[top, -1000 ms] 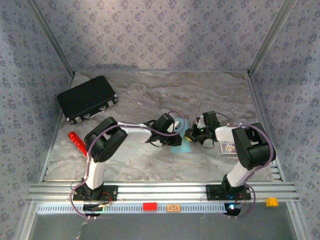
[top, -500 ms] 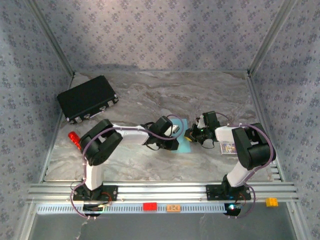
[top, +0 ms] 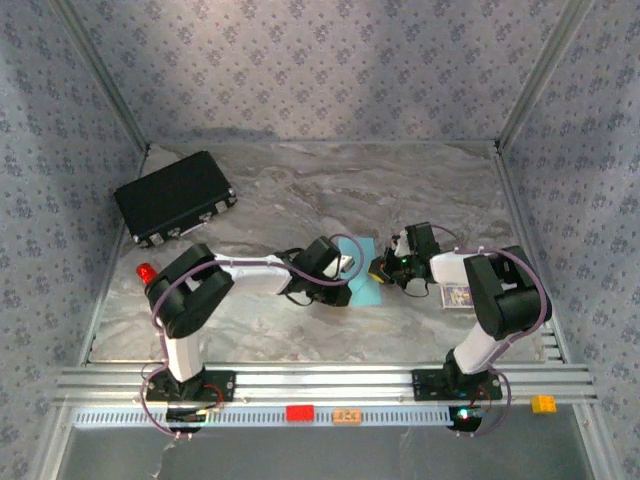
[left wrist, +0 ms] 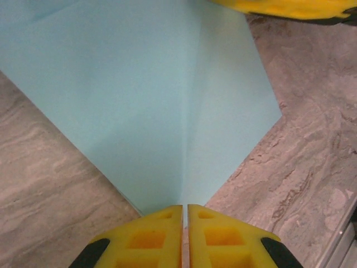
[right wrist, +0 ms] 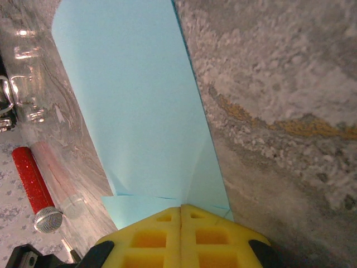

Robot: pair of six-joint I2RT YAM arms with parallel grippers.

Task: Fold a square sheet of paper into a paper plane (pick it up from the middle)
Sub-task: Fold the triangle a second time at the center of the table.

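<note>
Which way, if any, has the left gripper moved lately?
Yes: the left gripper has slid slightly toward the near rail and to the left.

My counter [top: 300, 190] is a grey, marbled slab, walled on three sides, with a metal rail [top: 320, 380] along its near edge. A black case [top: 175, 208] lies flat at the far left, set at an angle. Nearer on the left, close to the wall, lies a red stick [top: 147, 272]. The cyan paper [top: 367, 287] lies near the middle, creased. A small printed card [top: 456, 296] lies to its right.
</note>
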